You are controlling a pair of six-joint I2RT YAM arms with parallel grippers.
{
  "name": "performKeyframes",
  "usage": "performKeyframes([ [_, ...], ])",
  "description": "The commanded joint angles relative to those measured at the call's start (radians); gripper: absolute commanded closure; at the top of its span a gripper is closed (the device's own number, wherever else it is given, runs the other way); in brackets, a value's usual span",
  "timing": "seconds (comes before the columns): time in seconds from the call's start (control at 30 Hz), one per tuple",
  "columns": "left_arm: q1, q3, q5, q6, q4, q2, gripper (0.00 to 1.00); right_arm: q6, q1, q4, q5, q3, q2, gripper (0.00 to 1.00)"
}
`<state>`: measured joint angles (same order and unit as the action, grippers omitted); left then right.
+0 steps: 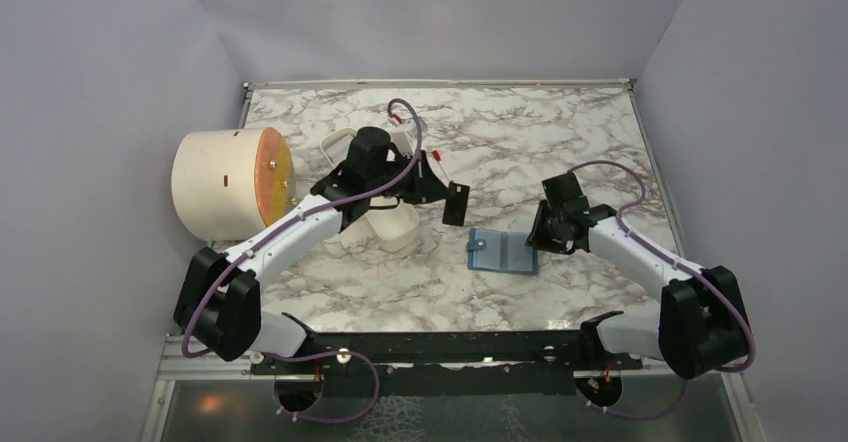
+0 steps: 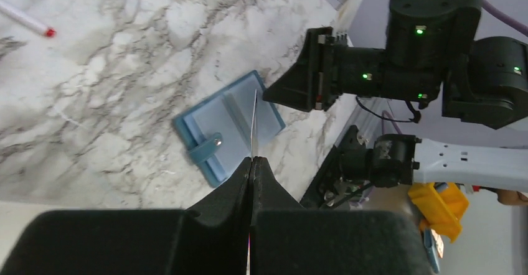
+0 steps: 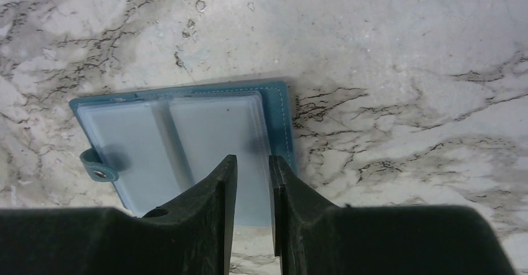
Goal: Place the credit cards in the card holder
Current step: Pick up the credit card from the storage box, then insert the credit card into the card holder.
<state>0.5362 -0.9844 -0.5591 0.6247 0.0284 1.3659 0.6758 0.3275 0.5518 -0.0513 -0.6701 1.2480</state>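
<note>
Top external view: the left gripper (image 1: 441, 188) reaches over the marble table (image 1: 560, 142) and is clamped on the dark grey credit card (image 1: 456, 204), which hangs above the surface, apart from the card holder (image 1: 500, 252). The holder lies opened flat near the middle of the table, slightly toward the right arm's side, its pale pocket panels facing up. The right gripper (image 1: 534, 243) sits at the holder's right edge. Behind the left arm lies a long white oval tray (image 1: 392, 230), and at the far left a cream cylinder (image 1: 215, 187) lies on its side, its round orange face turned toward the tray. From the left wrist, the card shows only as a thin edge-on line rising from the tightly closed fingertips (image 2: 241, 174), with the teal holder and its small snap tab (image 2: 209, 148) on the table beyond. A red-tipped pen (image 2: 28, 20) lies farther off. From the right wrist, the fingers (image 3: 225, 174) stand a little apart directly over the holder's right-hand panel; the pale panel shows through the narrow gap and nothing is visibly pinched between them.
</note>
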Motion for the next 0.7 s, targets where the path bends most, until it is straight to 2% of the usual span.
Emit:
performKeyframes([
  [0.0, 0.097, -0.008, 0.019, 0.089, -0.104, 0.069, 1.0, -0.007, 0.005, -0.03, -0.037, 0.027, 0.049, 0.74],
  [0.33, 0.196, 0.047, 0.025, 0.226, -0.238, 0.214, 1.0, -0.004, 0.007, -0.105, 0.019, 0.1, 0.042, 0.8],
  [0.53, 0.217, 0.023, 0.041, 0.234, -0.25, 0.309, 1.0, -0.005, 0.007, -0.103, 0.002, 0.09, 0.082, 0.85],
  [0.67, 0.22, -0.003, 0.002, 0.221, -0.254, 0.419, 1.0, -0.005, 0.007, -0.12, 0.032, 0.097, 0.061, 0.86],
])
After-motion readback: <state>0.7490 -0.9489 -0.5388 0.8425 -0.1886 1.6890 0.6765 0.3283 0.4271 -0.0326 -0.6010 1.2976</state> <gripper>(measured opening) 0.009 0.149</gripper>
